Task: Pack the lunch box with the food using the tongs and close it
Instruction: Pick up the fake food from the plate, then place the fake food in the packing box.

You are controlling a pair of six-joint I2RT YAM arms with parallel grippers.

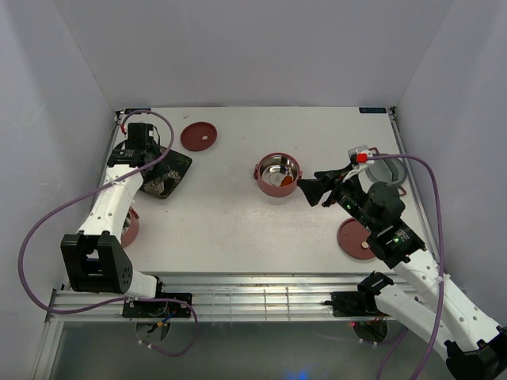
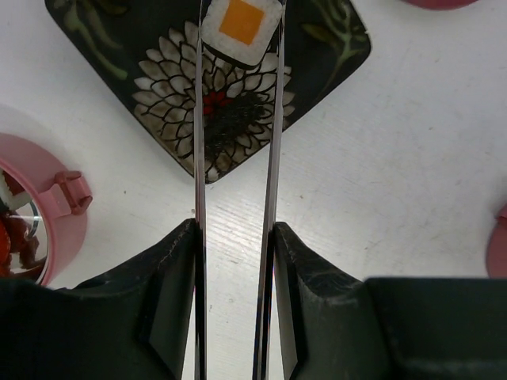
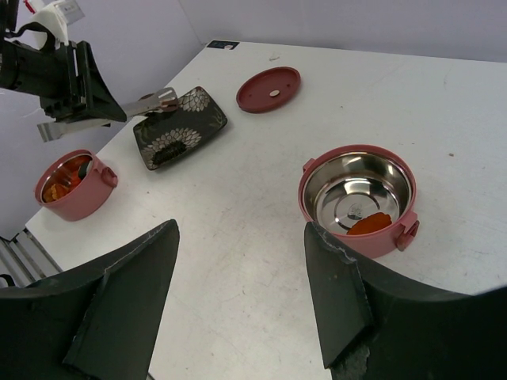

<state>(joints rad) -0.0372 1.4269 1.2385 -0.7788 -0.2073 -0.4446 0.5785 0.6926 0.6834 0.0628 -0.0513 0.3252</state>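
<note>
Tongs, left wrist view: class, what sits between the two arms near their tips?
A sushi roll with an orange centre sits between the arms of the tongs, over the floral plate; the left wrist view shows it.

Bright, even light, soft shadows (mild glare inside the lunch box [image 3: 341,190]), frames sharp.

Over the dark square floral plate [image 2: 150,87], the white orange-centred sushi roll [image 2: 242,30] is cut by the top edge; the thin silver metal tongs [image 2: 198,158] pinching it run off the bottom edge, joint unseen.
</note>
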